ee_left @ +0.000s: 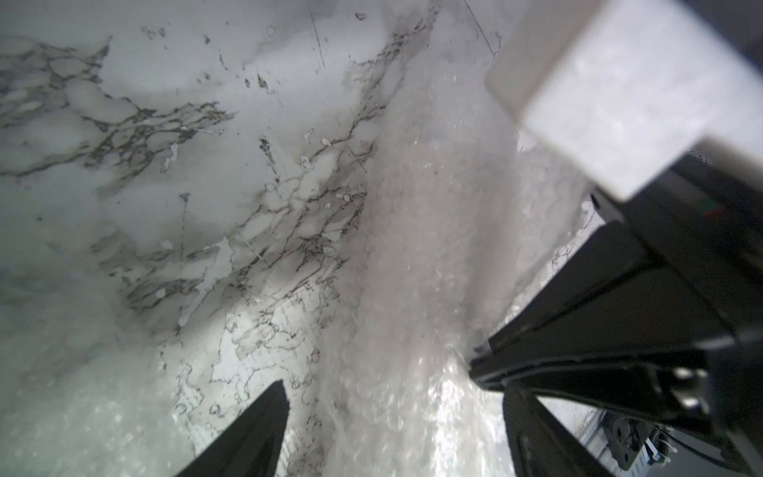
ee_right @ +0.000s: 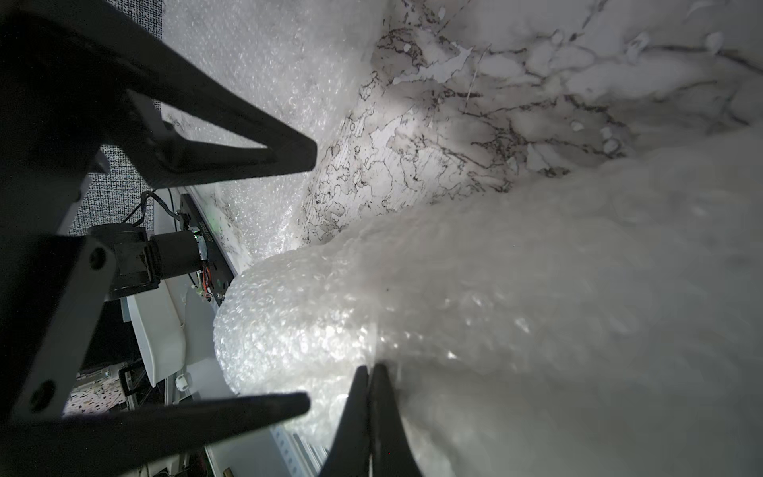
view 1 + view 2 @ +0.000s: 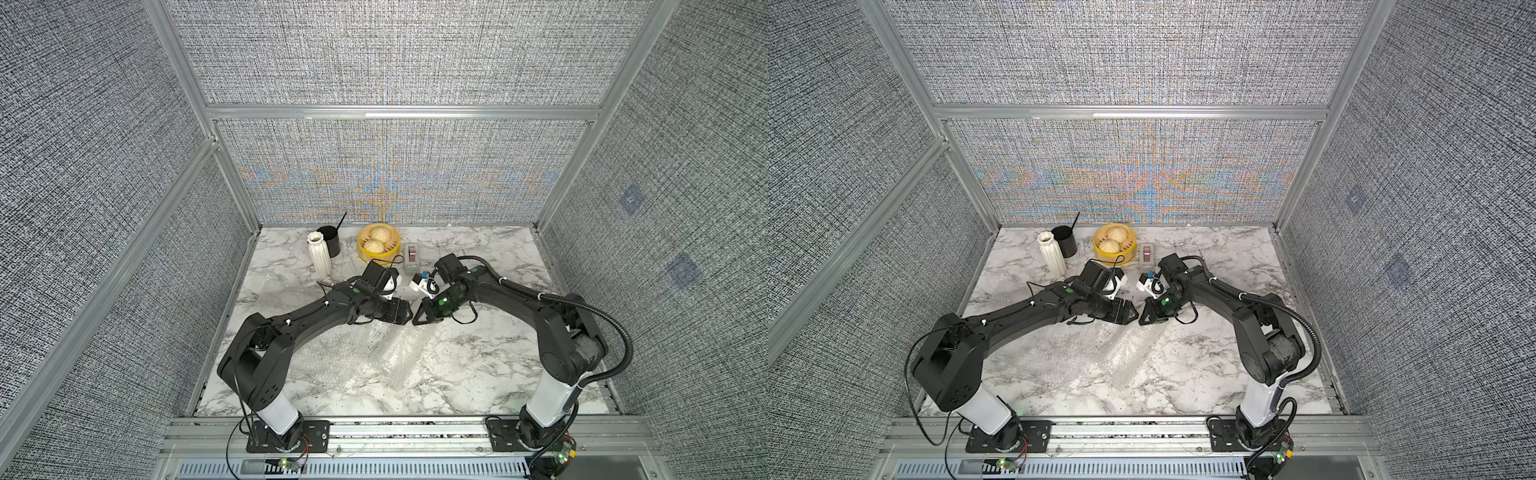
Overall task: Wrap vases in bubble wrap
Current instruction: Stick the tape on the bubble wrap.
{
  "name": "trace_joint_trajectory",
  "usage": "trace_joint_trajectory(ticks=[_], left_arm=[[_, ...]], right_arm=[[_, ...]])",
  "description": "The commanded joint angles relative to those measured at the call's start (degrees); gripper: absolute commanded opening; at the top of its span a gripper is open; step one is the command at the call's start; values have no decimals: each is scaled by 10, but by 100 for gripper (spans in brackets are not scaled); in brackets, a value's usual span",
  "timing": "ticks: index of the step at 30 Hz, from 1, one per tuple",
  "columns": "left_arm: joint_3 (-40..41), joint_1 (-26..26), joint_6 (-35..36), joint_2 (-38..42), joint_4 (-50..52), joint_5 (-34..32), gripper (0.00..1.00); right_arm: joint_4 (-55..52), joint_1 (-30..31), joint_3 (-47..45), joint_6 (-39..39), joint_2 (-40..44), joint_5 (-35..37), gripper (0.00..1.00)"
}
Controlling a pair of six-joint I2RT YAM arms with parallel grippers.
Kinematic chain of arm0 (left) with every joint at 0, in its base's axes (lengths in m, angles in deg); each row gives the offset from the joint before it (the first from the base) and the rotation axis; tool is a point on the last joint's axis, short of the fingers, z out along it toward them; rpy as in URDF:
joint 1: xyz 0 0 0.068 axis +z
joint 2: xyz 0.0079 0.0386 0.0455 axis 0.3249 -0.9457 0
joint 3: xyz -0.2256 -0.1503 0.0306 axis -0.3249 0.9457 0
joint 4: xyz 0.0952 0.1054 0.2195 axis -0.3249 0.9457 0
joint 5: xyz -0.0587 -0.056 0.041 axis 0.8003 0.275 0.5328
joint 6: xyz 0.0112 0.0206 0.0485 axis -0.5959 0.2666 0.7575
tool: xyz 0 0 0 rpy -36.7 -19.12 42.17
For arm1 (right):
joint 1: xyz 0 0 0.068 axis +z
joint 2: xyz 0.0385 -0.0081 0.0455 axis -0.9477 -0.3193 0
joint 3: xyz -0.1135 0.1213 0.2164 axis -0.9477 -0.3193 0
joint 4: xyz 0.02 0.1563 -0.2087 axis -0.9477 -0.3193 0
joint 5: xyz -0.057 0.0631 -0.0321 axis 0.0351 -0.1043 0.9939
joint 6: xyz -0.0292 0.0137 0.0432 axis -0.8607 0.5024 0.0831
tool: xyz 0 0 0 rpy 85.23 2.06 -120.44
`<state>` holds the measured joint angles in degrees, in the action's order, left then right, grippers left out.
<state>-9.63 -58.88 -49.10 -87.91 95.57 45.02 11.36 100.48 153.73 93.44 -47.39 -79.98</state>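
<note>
Roll's contents unseen
The bubble wrap roll hides whatever is inside; at its side, whether the right gripper's closed tips pinch it is unclear.

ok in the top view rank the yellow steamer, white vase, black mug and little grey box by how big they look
1. yellow steamer
2. white vase
3. black mug and grey box: close. The mug looks slightly bigger, though the vase hides part of it.
</note>
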Motion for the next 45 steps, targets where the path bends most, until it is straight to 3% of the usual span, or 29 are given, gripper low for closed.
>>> trace_joint_trajectory(ticks=[1,17,27,31,39,45], left_arm=[[-5,1,-9,-12,-34,4,76],[37,7,-44,-52,-100,37,60],[73,11,-40,19,-67,1,59],[96,11,-40,53,-61,-2,62],[122,0,-5,65,-55,53,82],[108,-9,-3,38,-61,61,85]], right_arm=[[-23,1,-1,1,0,34,0],[-21,2,9,6,-12,33,0],[-34,1,20,3,-18,35,0],[-33,1,20,5,-14,35,0],[-38,2,23,5,-11,37,0],[-45,5,24,0,-5,57,0]])
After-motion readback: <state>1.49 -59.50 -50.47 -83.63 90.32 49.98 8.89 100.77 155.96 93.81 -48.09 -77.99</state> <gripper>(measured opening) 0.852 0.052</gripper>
